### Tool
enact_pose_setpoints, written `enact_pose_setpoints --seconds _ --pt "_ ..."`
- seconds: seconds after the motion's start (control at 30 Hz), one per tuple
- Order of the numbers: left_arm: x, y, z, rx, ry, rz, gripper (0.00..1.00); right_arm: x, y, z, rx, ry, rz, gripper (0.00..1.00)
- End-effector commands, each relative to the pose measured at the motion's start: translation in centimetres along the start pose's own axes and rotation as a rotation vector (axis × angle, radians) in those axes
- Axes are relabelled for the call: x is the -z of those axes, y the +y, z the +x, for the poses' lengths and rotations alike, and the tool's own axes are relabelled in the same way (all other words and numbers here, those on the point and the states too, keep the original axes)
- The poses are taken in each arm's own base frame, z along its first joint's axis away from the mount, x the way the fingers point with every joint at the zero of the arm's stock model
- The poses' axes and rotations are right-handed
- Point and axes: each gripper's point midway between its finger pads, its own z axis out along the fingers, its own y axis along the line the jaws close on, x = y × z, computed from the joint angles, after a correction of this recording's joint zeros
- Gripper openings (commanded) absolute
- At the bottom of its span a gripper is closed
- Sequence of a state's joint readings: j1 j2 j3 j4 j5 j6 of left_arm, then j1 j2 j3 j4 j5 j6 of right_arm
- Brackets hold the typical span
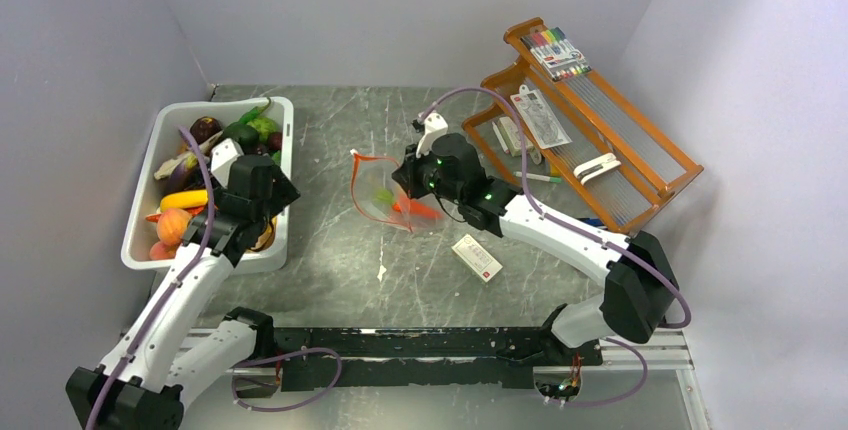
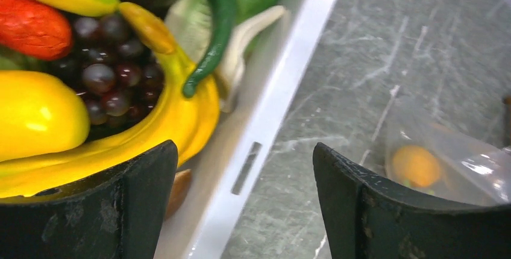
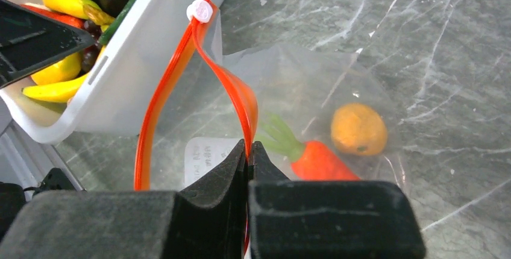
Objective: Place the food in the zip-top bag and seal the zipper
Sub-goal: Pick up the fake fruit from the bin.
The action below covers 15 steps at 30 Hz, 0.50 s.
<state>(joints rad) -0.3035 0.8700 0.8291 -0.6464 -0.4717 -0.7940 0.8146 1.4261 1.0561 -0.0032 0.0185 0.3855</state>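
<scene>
A: Your left tool (image 2: 244,177) hangs with its fingers wide apart over the right wall of the white tub (image 2: 280,90) and grips nothing. One finger sits in front of the yellow banana (image 2: 175,120), the other over the bare surface (image 2: 385,42).

B: And your right tool (image 3: 248,150)?

A: It is pinched tight on the zipper (image 3: 163,96), the red-orange strip. That lifts the mouth of the zip-top bag (image 3: 301,72) into an open loop, with the white slider (image 3: 200,11) at the far end.

B: Where is your food (image 1: 183,198)?

A: Inside the bag you can see an orange carrot (image 3: 319,159) and a round orange-yellow fruit (image 3: 358,128) just beside it. The rest fills the tub, dark grapes (image 2: 108,72) and a green chilli (image 2: 220,24) among them. The bag rests on the surface between your two arms, near the tub's right side.
</scene>
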Motion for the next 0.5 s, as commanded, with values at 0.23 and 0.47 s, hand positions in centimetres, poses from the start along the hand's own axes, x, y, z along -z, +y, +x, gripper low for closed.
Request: enact_pose_setpoints --seconds 0.23,0.47 --pt "-1.3 4.8 -2.3 0.188 -0.057 -0.226 0.64 0.7 1.1 -1.5 -0.024 -0.065 -0.06 0.0" --pt "-3.3 5.8 -3.4 0.21 -0.086 -0.251 0.61 0.8 1.2 -1.5 -0.028 -0.07 -0.06 0.0"
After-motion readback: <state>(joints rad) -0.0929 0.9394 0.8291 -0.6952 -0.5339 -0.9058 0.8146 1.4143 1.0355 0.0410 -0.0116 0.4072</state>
